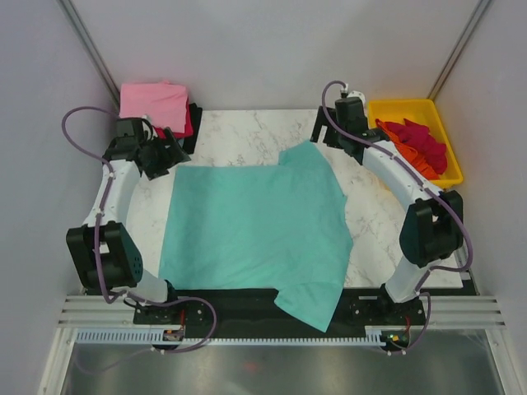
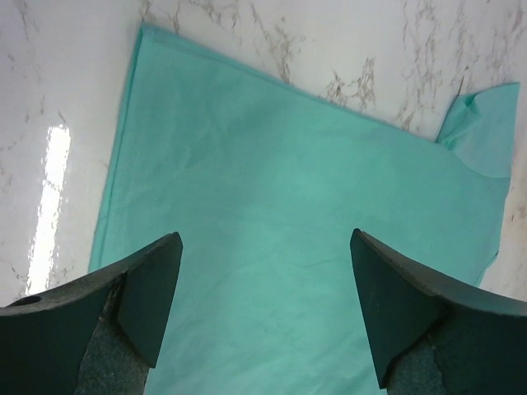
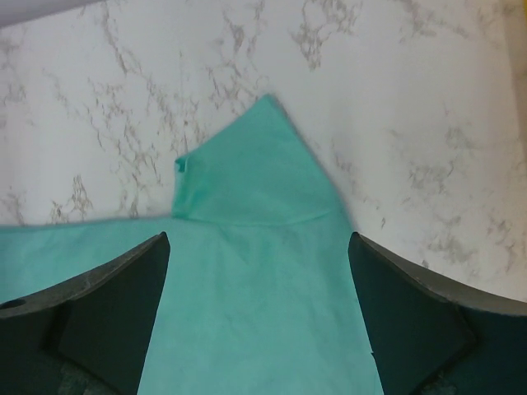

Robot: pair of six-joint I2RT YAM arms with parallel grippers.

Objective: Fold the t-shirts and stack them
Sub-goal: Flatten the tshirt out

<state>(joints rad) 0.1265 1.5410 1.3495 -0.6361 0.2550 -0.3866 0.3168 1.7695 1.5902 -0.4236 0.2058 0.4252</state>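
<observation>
- Teal-green t-shirt spread flat on the surface, near sleeve spilling past its front edge.
- Left hand, right hand: fingers wide apart, holding nothing.

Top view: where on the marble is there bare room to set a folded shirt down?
Bare marble runs beyond the teal shirt, between the pink stack and the right arm; another patch lies between shirt and that arm. The yellow tray is crowded.

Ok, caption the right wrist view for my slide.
Right jaws wide open over a sleeve of the teal-green t-shirt, spread flat on the marble-patterned table.
</observation>
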